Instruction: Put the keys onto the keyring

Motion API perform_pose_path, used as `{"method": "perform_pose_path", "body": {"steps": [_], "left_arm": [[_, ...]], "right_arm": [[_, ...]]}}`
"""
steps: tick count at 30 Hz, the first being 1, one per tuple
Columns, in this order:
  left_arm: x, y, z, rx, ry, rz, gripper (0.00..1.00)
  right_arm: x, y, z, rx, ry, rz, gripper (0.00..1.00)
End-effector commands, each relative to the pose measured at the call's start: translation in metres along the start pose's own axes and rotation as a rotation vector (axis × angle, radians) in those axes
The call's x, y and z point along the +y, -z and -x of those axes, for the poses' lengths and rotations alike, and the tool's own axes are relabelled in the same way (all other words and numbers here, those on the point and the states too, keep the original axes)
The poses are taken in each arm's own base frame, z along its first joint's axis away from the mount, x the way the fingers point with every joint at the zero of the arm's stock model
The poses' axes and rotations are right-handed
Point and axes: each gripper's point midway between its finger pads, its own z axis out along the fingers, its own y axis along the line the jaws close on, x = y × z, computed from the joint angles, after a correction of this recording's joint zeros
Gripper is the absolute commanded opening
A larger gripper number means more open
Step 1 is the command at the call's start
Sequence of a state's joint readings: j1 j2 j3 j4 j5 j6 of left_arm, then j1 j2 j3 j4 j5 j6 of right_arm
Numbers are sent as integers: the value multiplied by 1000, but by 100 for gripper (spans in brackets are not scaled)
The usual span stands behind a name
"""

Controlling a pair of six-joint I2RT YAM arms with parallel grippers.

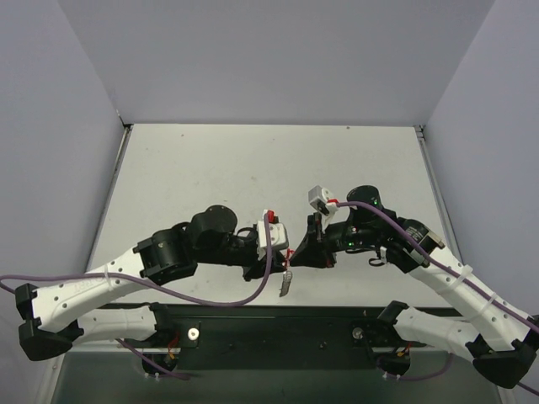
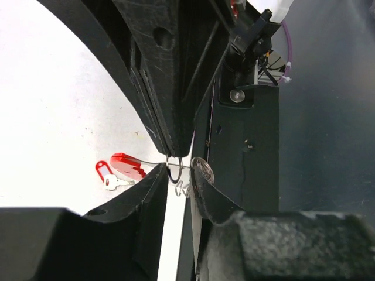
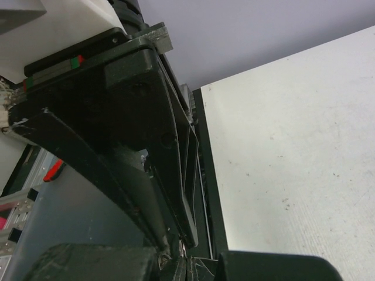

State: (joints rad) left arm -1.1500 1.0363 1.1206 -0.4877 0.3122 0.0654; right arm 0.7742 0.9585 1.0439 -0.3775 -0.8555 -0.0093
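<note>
My two grippers meet tip to tip over the table's near edge. The right gripper (image 1: 296, 251) is shut, and in the left wrist view the right gripper (image 2: 176, 153) pinches a small metal ring of the keyring (image 2: 174, 170). A thin wire runs from the ring to a red piece (image 2: 126, 165), and small chain links (image 2: 183, 188) dangle under it. A long grey tag hangs below; its round head (image 2: 203, 170) rests against one finger of my left gripper (image 2: 179, 175). Those jaws stand apart either side of the ring. A small key (image 2: 117, 182) sits by a red loop (image 2: 104, 171).
The white table (image 1: 269, 168) stretches away between grey walls. A black base plate (image 1: 278, 324) runs along the near edge, right under the grippers. Purple cables (image 1: 210, 299) loop off both arms. The right wrist view shows mostly dark fingers (image 3: 176, 193) and bare table (image 3: 293, 164).
</note>
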Motion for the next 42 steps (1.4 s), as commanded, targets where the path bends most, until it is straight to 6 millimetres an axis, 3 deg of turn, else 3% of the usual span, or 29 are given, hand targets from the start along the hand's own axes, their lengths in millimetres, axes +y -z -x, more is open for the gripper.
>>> {"method": "perform_pose_path", "body": {"steps": [1, 6, 11, 17, 20, 21, 24, 27, 35, 42], "left_arm": [[0, -3, 26, -87, -28, -20, 29], [2, -10, 23, -73, -16, -25, 18], [4, -18, 15, -32, 9, -28, 0], [5, -18, 6, -8, 11, -15, 0], [11, -12, 7, -35, 1, 24, 0], [13, -11, 11, -60, -6, 40, 0], [18, -1, 15, -127, -11, 95, 0], [21, 8, 15, -192, -19, 127, 0], [56, 29, -1, -258, 83, 375, 0], [75, 50, -18, -290, 160, 526, 0]], "right_arm": [[13, 3, 16, -49, 71, 51, 0], [13, 4, 17, -55, 76, 51, 0], [11, 5, 18, -62, 79, 33, 0], [5, 7, 24, -89, 82, -14, 0], [-4, 13, 30, -141, 111, -93, 29], [-7, 14, 33, -171, 103, -115, 49], [-14, 28, 44, -262, 117, -214, 69], [-29, 37, 49, -310, 95, -306, 79], [-87, 33, 32, -312, -187, -422, 81], [-146, 17, -12, -206, -396, -620, 83]]}}
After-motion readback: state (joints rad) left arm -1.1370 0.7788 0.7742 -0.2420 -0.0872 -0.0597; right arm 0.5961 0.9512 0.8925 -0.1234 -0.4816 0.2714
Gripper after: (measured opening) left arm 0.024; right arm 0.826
